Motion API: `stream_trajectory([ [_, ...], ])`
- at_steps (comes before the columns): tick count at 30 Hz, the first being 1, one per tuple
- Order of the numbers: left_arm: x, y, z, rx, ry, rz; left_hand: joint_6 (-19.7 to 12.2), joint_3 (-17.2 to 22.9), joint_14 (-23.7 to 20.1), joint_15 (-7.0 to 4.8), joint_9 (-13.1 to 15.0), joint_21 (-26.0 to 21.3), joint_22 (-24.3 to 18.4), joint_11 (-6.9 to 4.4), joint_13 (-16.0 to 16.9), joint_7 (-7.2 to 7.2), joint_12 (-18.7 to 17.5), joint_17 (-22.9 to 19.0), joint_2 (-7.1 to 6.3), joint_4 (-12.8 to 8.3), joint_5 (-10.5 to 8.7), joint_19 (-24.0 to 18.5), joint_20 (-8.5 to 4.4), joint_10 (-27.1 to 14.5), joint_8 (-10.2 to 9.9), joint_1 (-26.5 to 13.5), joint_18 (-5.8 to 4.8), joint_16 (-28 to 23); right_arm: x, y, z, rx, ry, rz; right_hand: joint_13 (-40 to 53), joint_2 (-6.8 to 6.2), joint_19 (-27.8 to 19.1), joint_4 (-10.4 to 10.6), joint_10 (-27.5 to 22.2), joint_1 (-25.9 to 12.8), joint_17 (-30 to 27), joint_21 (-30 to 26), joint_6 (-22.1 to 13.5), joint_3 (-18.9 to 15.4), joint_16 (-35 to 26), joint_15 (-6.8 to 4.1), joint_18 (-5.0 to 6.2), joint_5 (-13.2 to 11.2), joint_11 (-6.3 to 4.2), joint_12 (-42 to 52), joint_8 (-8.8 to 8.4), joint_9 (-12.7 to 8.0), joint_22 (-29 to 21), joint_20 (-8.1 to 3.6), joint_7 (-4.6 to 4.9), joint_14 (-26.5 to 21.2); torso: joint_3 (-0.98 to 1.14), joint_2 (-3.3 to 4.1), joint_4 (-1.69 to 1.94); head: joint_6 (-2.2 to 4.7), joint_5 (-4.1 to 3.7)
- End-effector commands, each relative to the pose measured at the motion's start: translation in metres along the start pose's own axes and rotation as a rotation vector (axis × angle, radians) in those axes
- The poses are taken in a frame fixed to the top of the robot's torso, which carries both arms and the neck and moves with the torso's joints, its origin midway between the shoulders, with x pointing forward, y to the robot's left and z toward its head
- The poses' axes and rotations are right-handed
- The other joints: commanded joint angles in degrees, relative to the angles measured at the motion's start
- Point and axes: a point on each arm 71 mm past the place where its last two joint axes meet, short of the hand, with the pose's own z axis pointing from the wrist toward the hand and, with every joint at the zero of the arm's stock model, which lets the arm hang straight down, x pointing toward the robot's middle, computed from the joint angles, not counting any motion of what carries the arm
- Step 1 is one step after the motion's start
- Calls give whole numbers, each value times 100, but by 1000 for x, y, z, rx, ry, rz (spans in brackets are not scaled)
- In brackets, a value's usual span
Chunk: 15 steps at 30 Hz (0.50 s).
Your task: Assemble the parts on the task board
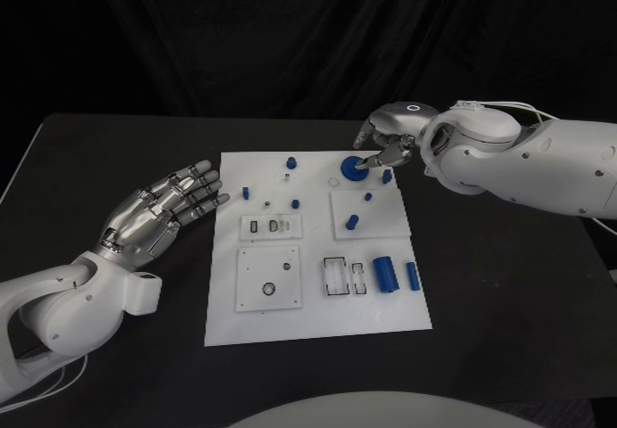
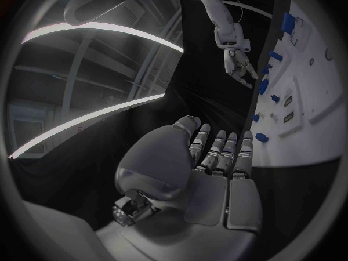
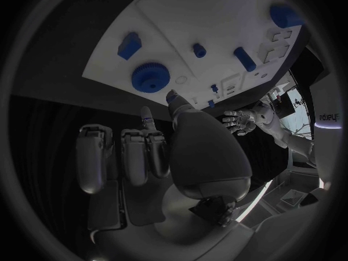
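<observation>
A white rectangular task board (image 1: 315,259) lies flat in the middle of a black table (image 1: 116,152). Small blue parts are scattered over it. Near its far edge sits a round blue gear (image 1: 352,167) with a toothed rim. Just beside it lies a small blue block (image 1: 389,177), and a short blue peg (image 1: 291,162) stands further along that far edge. Toward the near right side, a thick blue cylinder (image 1: 384,273) and a thinner blue bar (image 1: 414,275) lie side by side, next to a white insert with two narrow slots (image 1: 345,276). A square white insert with a small ring-shaped hole (image 1: 269,278) sits at the near left of the board.

The right hand (image 1: 389,134) hovers over the far edge of the board, right at the gear. One fingertip reaches down to the gear's rim; whether it actually touches is hard to make out. In the right wrist view the remaining fingers (image 3: 136,155) are curled inward and nothing is visible in them, with the gear just beyond.

The left hand (image 1: 160,210) hovers just off the board's left edge, fingers straight and slightly apart, holding nothing. It is well apart from the gear.

The smallest blue parts in the board's middle are too tiny to identify.
</observation>
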Motion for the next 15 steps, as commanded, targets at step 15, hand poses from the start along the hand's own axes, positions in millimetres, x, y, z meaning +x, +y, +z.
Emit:
stream_trajectory([
  [15,1,-16,0,233,16,-17,-2,55,6,43,-6,-19,-8,47,-2,54,44,-3,-3,4,-35,3,34,-2,-7,-58,-94,31,12,-6,2,55,64,-7,1506,52,111,-150,615,115,1505,-48,-261,61,14,29,-40,540,-3,15,-18,-184,733,10,-4,614,-5,1,10,-3,-6],
])
